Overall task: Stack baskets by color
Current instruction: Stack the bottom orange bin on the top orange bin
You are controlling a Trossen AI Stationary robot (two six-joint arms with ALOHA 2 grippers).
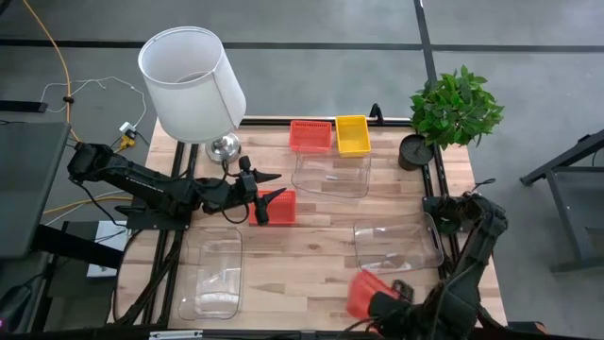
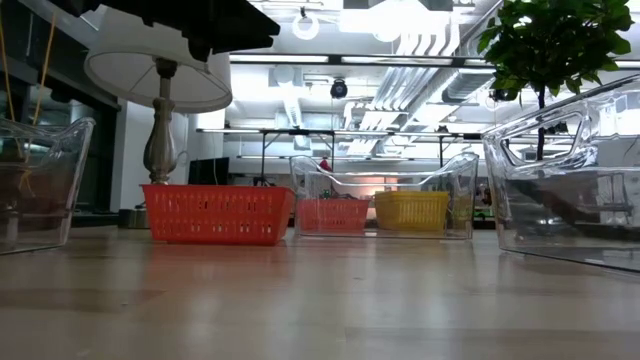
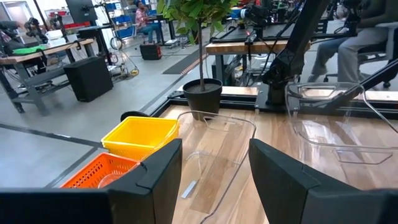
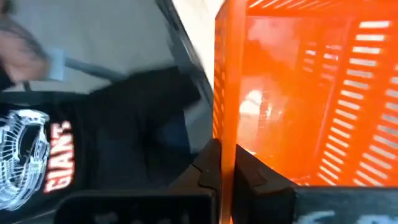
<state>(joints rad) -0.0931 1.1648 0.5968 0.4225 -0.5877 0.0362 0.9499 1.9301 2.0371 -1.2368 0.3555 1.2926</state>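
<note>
A red basket (image 1: 363, 293) is up off the table near its near right edge, with my right gripper (image 4: 225, 177) shut on it. A second red basket (image 1: 281, 206) rests on its base at the table's middle left. My left gripper (image 1: 257, 200) hovers open just left of and above it, with nothing between its fingers (image 3: 214, 180). Another red basket (image 1: 310, 135) and a yellow basket (image 1: 353, 134) sit side by side at the far edge. Clear tubs stand at the middle (image 1: 330, 173), the right (image 1: 396, 246) and the near left (image 1: 212, 274). My right gripper pinches one side wall of the red basket at its rim (image 4: 225, 149), one finger inside the basket and one outside. The fingers slant down from the near right side. The basket is tilted in the hold and lifted clear of the table.
A lamp with a white shade (image 1: 193, 80) stands at the far left corner and a potted plant (image 1: 453, 109) at the far right. A person in a dark printed shirt (image 4: 37, 162) shows beyond the near edge in the right wrist view.
</note>
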